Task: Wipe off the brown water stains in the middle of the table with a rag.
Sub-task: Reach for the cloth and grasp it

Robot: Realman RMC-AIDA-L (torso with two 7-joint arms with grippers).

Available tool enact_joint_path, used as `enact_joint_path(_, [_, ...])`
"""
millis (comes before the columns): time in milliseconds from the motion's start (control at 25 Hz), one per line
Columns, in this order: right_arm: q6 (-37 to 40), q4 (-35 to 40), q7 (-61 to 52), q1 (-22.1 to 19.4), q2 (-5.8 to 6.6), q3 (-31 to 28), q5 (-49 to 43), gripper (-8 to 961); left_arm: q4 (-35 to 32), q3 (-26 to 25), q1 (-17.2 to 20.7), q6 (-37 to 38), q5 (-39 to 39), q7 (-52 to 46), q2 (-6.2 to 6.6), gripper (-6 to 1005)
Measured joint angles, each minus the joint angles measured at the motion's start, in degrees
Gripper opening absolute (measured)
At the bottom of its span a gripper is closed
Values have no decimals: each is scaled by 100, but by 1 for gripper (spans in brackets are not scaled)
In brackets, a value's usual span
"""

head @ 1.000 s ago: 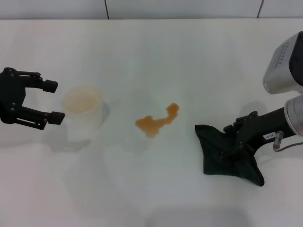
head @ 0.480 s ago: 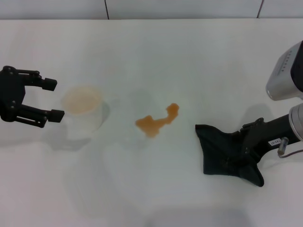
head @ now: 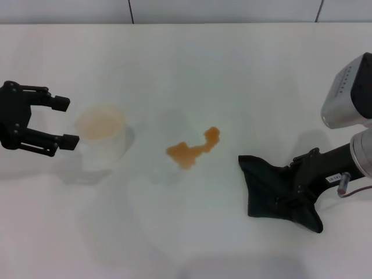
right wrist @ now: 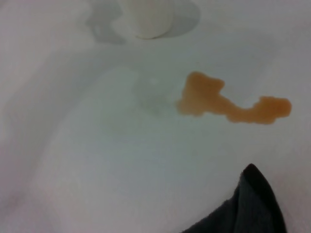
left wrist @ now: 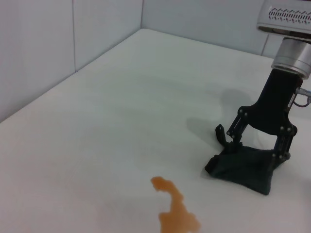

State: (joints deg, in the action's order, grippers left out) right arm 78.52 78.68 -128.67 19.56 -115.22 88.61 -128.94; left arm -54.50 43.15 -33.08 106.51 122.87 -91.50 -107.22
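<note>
Head view: right claw (head: 289, 192) down on the rag (head: 270, 189), right of the stain (head: 193, 148) mid-table (head: 186, 70); grasp step.
Left claw (head: 63, 122) idle, fingers apart, by the cup (head: 102, 139).
Left wrist view: right fingers straddle the rag (left wrist: 243, 167); whether clamped I cannot tell.
Right wrist view: stain (right wrist: 228, 102) untouched.
Next, I judge: clamp, drag across.

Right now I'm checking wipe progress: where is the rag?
In the head view the rag lies on the table's right side under the right gripper, apart from the brown water stains.

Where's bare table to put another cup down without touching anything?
Free: the far table behind the cup and stain, and the near strip in front of them. Crowded: the right, where the right gripper sits on the rag; the left gripper flanks the cup.
</note>
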Motion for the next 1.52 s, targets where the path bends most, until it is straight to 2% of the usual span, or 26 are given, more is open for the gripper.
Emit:
enact_joint_path(640, [10,142,-2,50,0,51,1,644,0,0,39,-45,0,4,-5,889])
enact_joint_path(840, [13,115,-4,48,0,53,0,651,0,-2,39,-52,0,8,-9,890])
enact_joint_path(1080, [-6,94,-6,26,0,60,0,530,0,-8,38,-56,0,9,-9,890])
enact_joint_path(1280, [-39,-11,-8,36,0,59,0,331,0,-9,50,-61,0,9,-12,889])
enact_joint_path(1520, [-43,-76,-9,51,-1,72,0,283,0,-9,56,-61,0,6,-18,889])
